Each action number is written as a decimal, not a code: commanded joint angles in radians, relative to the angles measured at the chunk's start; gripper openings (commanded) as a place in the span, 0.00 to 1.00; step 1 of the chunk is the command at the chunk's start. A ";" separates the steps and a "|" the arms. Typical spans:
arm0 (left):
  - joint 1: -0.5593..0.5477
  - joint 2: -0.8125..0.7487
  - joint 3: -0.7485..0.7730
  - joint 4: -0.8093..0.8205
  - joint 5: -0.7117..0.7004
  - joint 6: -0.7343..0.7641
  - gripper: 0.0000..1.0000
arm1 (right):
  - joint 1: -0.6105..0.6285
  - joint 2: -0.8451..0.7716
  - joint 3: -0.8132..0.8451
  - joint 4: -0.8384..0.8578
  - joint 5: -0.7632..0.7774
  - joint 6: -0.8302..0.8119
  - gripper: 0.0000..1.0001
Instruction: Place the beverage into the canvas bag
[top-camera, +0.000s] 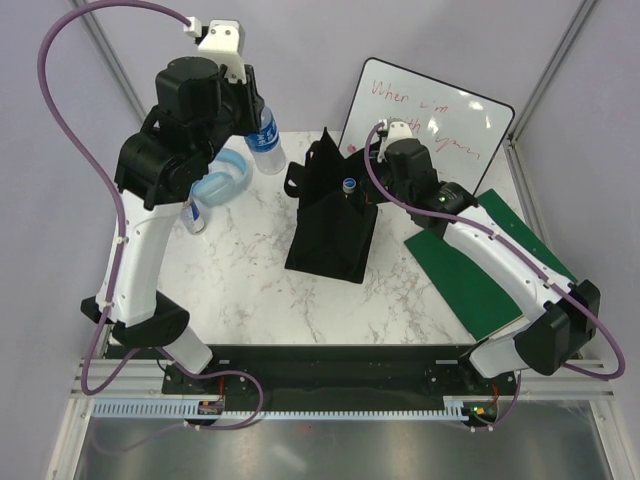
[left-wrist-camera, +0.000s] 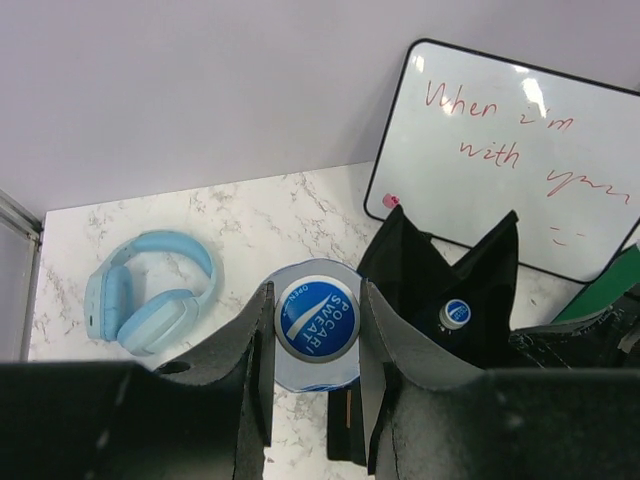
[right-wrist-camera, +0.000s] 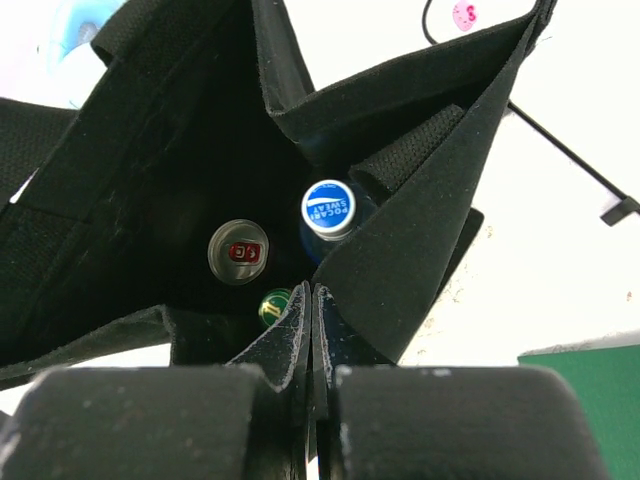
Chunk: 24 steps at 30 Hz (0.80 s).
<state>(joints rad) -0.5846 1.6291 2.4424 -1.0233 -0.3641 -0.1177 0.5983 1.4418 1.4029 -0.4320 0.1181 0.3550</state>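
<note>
My left gripper (top-camera: 256, 118) is shut on a clear Pocari Sweat bottle (top-camera: 266, 140) with a blue cap and holds it in the air, left of the black canvas bag (top-camera: 335, 215). In the left wrist view the fingers (left-wrist-camera: 255, 340) press both sides of the bottle (left-wrist-camera: 317, 317), just below its cap. My right gripper (right-wrist-camera: 313, 295) is shut on the bag's right rim (right-wrist-camera: 400, 250) and holds the mouth open. Inside the bag stand a blue-capped bottle (right-wrist-camera: 328, 207), a silver-topped one (right-wrist-camera: 239, 252) and a green-capped one (right-wrist-camera: 271, 304).
Light blue headphones (top-camera: 225, 180) lie left of the bag, with a small can-like item (top-camera: 195, 218) beside them, partly hidden by my left arm. A whiteboard (top-camera: 430, 115) leans at the back. A green board (top-camera: 480, 265) lies under my right arm.
</note>
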 joint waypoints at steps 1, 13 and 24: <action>-0.008 -0.055 0.056 0.172 0.071 0.023 0.02 | 0.006 0.019 -0.004 0.013 -0.035 0.001 0.00; -0.014 -0.063 0.058 0.267 0.168 -0.063 0.02 | 0.014 0.023 -0.012 0.015 -0.060 -0.011 0.00; -0.020 -0.023 0.029 0.327 0.280 -0.155 0.02 | 0.014 0.006 -0.010 0.015 -0.032 0.002 0.00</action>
<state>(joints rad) -0.5926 1.6180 2.4424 -0.9253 -0.1474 -0.2016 0.6048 1.4570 1.4010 -0.4171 0.0795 0.3519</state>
